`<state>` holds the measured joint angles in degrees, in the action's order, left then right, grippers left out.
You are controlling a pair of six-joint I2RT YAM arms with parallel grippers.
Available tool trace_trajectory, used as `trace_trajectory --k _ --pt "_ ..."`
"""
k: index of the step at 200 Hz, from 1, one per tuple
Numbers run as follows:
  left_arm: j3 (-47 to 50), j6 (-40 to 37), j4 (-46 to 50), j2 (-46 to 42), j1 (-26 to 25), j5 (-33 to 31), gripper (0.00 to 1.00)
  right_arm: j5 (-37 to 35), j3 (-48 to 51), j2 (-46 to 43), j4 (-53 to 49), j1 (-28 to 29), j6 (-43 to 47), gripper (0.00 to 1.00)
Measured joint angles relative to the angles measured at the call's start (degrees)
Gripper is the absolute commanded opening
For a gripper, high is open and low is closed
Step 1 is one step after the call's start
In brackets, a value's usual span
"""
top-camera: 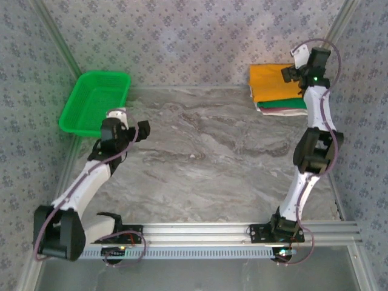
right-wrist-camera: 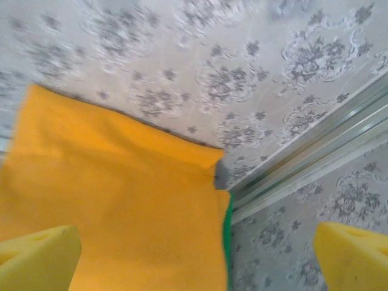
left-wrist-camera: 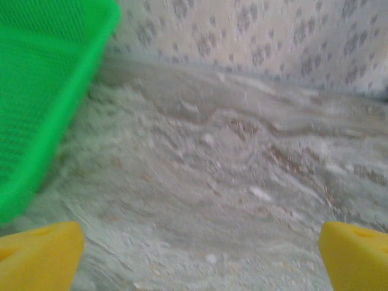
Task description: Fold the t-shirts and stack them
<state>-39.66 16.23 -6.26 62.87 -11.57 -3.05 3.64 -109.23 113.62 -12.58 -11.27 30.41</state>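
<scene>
T-shirts (top-camera: 273, 85) stacked, right end effector (right-wrist-camera: 194, 257) spread above

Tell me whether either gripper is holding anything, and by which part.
Nothing is held. The left gripper is open over the table near the basket; the right gripper is open over the orange shirt.

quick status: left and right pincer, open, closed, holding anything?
Left pincer: open, empty, over the table beside the basket.
Right pincer: open, empty, over the orange tee.
</scene>
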Motion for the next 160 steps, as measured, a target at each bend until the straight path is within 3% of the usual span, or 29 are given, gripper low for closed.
trace_trajectory --k 35,60,82,109,160 --pt "8.5 -3.8 -7.7 -5.9 1.0 -8.3 1.0 -2.6 29.0 -20.6 9.7 5.9 -10.4 1.0" --pt "11.4 -7.7 -10.6 -4.8 2.3 -14.3 1.0 -7.5 49.8 -33.9 16.0 10.4 -18.1 1.0" --pt "13.8 -10.9 -14.1 -1.7 4.2 -16.7 1.0 -13.5 65.3 -40.5 23.2 14.4 -22.5 1.0" --pt "17.6 -11.4 -21.1 4.1 9.3 -14.3 1.0 -16.6 78.4 -39.8 30.8 15.0 -24.7 1.0" --pt "18.3 -11.3 -31.7 18.6 14.0 -6.6 1.0 -14.3 84.7 -29.6 47.5 11.8 -27.5 1.0"
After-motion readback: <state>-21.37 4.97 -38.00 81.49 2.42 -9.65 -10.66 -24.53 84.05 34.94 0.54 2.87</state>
